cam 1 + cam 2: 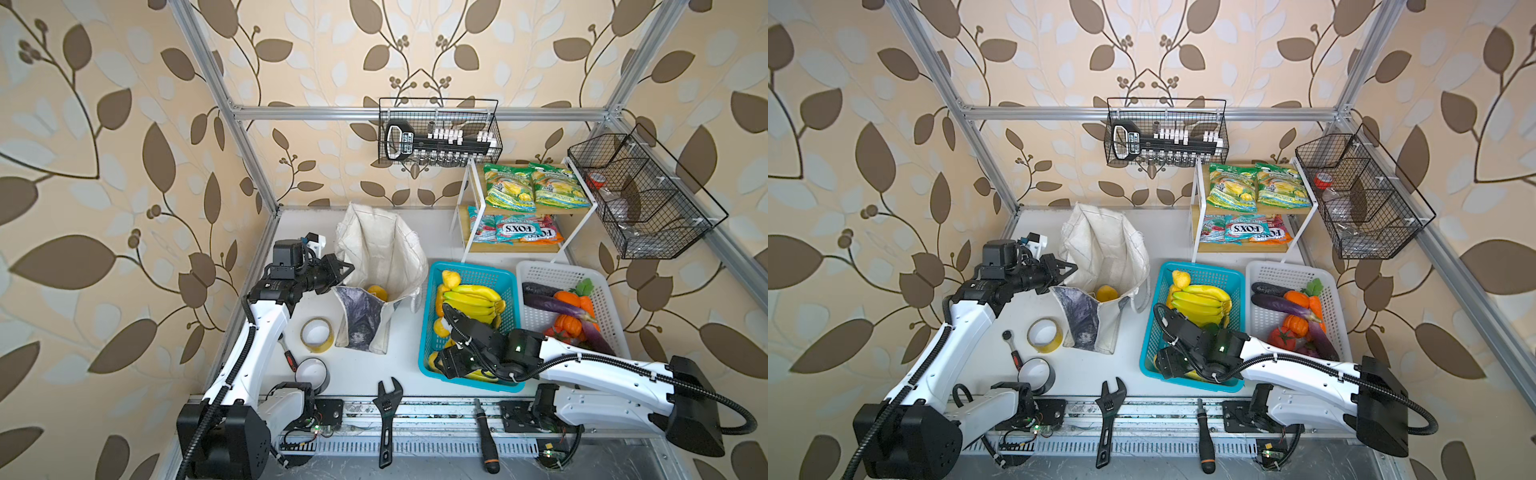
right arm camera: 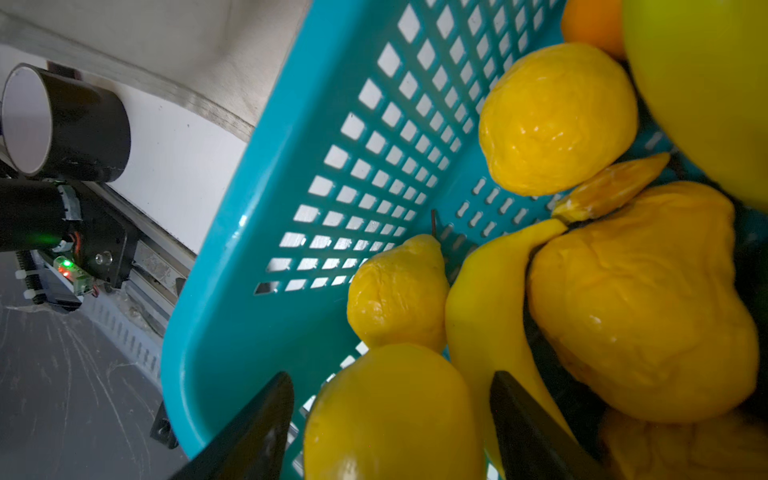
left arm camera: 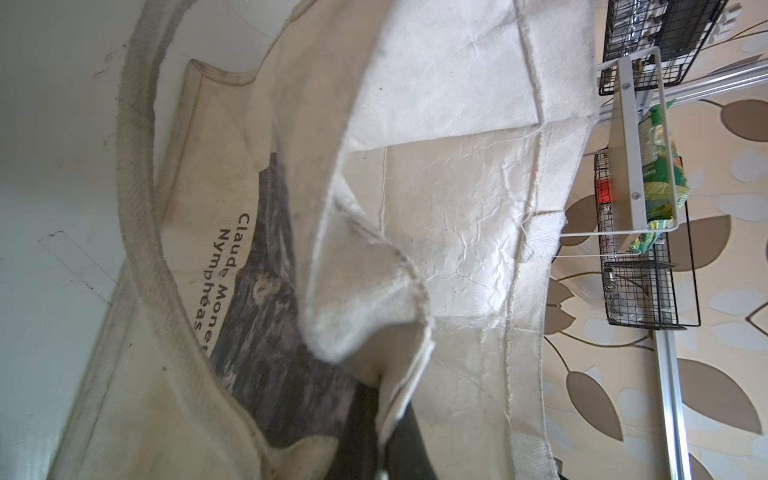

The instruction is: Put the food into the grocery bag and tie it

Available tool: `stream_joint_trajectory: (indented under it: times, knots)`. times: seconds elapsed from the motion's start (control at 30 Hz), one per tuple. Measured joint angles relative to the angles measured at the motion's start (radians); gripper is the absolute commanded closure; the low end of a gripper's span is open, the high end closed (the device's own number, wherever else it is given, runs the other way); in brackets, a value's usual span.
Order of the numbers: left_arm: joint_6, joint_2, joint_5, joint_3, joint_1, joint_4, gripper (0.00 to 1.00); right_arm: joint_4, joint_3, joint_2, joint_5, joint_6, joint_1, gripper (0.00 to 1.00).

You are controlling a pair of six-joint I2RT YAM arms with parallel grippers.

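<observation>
Leftmost, the left gripper (image 1: 350, 267) is clamped on the rim of the grocery bag (image 1: 376, 243), which stands upright, mouth up, with one citrus (image 1: 377, 293) inside. Rightward, in the blue basket (image 2: 257, 232), the right gripper (image 2: 390, 380) straddles a yellow fruit (image 2: 395, 419), jaws wide apart; contact is unclear.

Soft, even light fills both top views, leaving only faint shadows on the white table (image 1: 365, 357), while the wallpaper (image 1: 104, 166) stretches toward the corners. In the left wrist view the nearest fold of the grocery bag (image 3: 353, 291) blurs; in the right one, small white glints dot the glossy toy citrus fruits (image 2: 557, 120).
</observation>
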Motion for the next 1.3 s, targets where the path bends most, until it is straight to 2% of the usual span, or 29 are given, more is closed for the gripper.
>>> stream_joint_trajectory:
  times: [0.2,0.37,0.43,0.77,1.3]
  knots:
    - [0.000,0.000,0.000,0.000,0.000,0.000,1.00,0.032,-0.007,0.013,-0.002,0.010,0.000,0.26]
    - [0.000,0.000,0.000,0.000,0.000,0.000,1.00,0.031,-0.008,0.014,0.002,0.015,-0.011,0.37]
    - [0.000,0.000,0.000,0.000,0.000,0.000,1.00,0.031,-0.010,0.008,-0.002,0.016,-0.021,0.39]
    - [0.000,0.000,0.000,0.000,0.000,0.000,1.00,-0.084,0.010,-0.042,0.006,-0.016,-0.048,0.40]
    - [0.000,0.001,0.000,0.000,0.000,0.000,1.00,-0.105,0.103,-0.082,0.007,-0.140,-0.206,0.41]
